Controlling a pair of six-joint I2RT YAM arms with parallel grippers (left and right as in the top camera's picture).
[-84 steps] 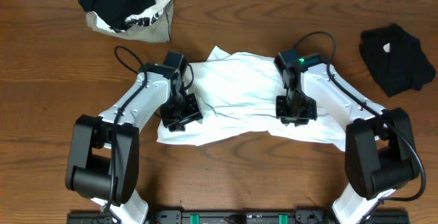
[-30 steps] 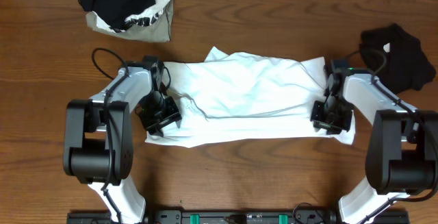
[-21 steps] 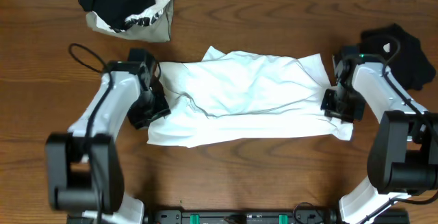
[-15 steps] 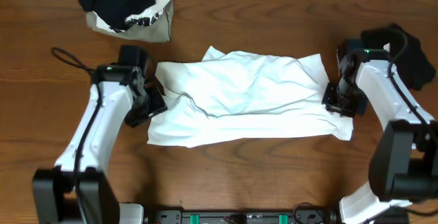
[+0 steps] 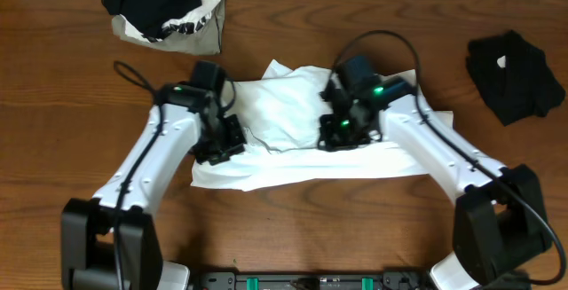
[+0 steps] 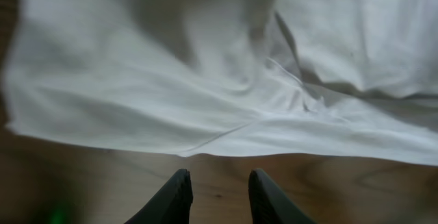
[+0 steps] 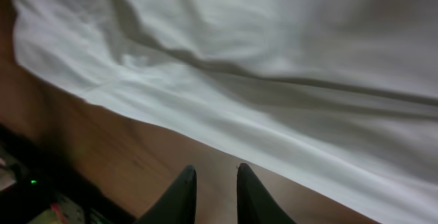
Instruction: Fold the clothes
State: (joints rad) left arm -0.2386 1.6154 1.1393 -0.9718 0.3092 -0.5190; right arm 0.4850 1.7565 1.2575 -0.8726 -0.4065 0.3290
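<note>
Overhead, the white T-shirt (image 5: 284,104) lies rumpled on the table (image 5: 53,148) between the 2 arms, its long axis running left to right. The left gripper (image 5: 219,142) hangs over its left end and the right gripper (image 5: 343,133) nearer the middle, so the shirt's right end lies outside that arm. In both wrist views the near edge sits just ahead of the fingertips, which stand over bare wood. Each pair of jaws is narrowly parted and pinches nothing
</note>
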